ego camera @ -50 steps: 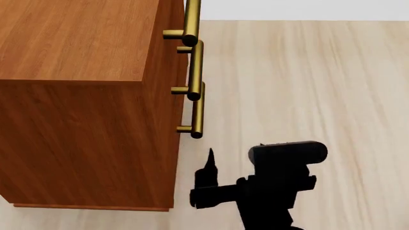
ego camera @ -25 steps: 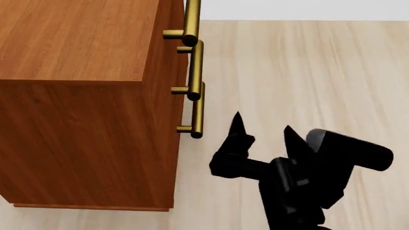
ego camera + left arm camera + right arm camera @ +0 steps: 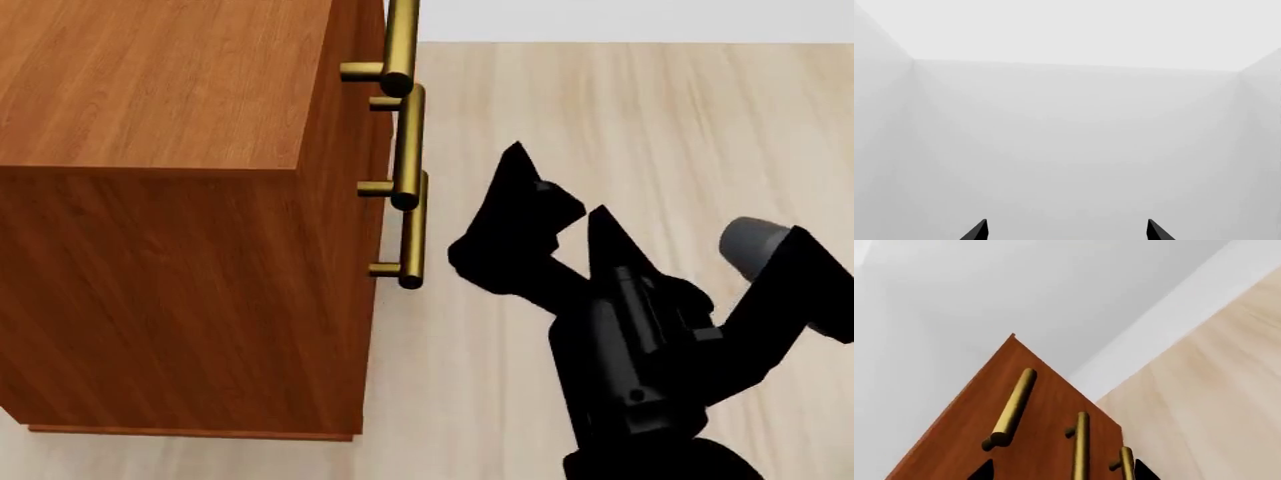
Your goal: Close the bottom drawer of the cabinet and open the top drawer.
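Right hand (image 3: 554, 185) is spread wide and holds nothing; its 2 black fingertips point up and toward the cabinet (image 3: 160, 90), in the air just beside the column of brass handles, touching none of them. In the right wrist view the same hand (image 3: 1062, 471) frames the cabinet front from above, with all 3 bars between its tips. Left hand (image 3: 1066, 231) is also spread wide and empty, facing only blank pale wall; it does not show in the head view. The cabinet stands on the pale wood floor at the left of the head view, and its 3 drawer fronts look flush or nearly so. The bottom drawer (image 3: 1126, 466) carries the farthest bar in the wrist view, the top drawer (image 3: 1011, 410) the nearest. Judgement: the drawers are rigid wooden boxes, probably moderately heavy, and should slide straight without flexing. The round, polished bars could slip, so close squarely around the bar's middle, between its 2 posts. For the top drawer, grip mid-bar and pull straight out. For the bottom drawer, a flat push on the front or bar should do.
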`<state>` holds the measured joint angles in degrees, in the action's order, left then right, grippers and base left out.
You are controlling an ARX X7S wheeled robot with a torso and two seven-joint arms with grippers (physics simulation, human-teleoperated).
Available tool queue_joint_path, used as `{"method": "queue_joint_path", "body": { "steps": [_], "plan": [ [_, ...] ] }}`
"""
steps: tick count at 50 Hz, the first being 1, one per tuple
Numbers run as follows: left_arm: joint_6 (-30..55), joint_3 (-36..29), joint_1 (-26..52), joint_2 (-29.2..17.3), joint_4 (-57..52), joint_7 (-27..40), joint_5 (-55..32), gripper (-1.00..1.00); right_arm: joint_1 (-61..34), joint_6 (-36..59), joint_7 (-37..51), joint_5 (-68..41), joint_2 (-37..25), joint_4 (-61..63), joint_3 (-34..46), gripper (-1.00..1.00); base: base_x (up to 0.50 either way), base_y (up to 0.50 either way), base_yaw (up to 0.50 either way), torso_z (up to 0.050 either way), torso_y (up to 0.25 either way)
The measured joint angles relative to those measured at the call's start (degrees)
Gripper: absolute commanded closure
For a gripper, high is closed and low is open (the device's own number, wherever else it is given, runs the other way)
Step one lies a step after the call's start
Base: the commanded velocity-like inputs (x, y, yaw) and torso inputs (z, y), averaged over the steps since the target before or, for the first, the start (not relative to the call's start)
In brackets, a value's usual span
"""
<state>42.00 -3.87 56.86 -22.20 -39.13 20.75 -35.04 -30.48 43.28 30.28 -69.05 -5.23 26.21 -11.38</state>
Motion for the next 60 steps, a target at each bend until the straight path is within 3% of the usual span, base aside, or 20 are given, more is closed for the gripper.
{"method": "queue_joint_path", "body": {
  "steps": [25,60],
  "plan": [
    [-0.1,-0.3,0.1,-0.4,-0.2,0.4,-0.5,-1.00,-8.1,-3.9,6.8,-10.4,3.3,-5.1,2.2,-1.00,0.00,0.00,0.00,0.000,0.000],
    [-0.9,-0.5,-0.1,-1.3,0.0,0.7,-0.7,-1.00,-17.4,-13.0,4.0,-12.5,2.8,-21.5,10.5,-1.00,0.00,0.00,0.00,0.000,0.000]
  ]
}}
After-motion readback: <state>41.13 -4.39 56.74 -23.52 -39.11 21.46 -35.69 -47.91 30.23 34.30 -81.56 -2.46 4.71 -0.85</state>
